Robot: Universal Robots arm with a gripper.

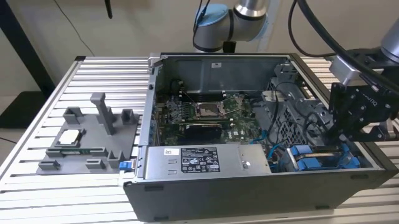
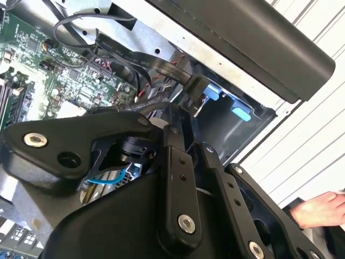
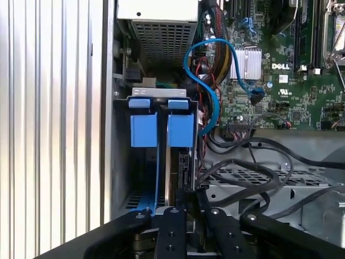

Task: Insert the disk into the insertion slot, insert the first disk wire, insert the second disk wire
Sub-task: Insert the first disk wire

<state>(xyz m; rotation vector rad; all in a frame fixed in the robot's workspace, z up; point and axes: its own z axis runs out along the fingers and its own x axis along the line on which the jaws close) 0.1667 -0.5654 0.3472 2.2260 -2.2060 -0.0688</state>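
Your black claw [image 3: 186, 208] hangs in the drive bay of the open grey computer case [image 1: 249, 196]; it is nearly closed. The silver-grey hard drive in its bright blue carrier [image 3: 145, 127] sits slotted just beside it.

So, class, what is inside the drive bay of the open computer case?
The disk's blue carrier frame, with black wires beside it. The gripper covers the rest.

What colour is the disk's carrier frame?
Bright blue; the carrier frame shows best in the first wrist view.
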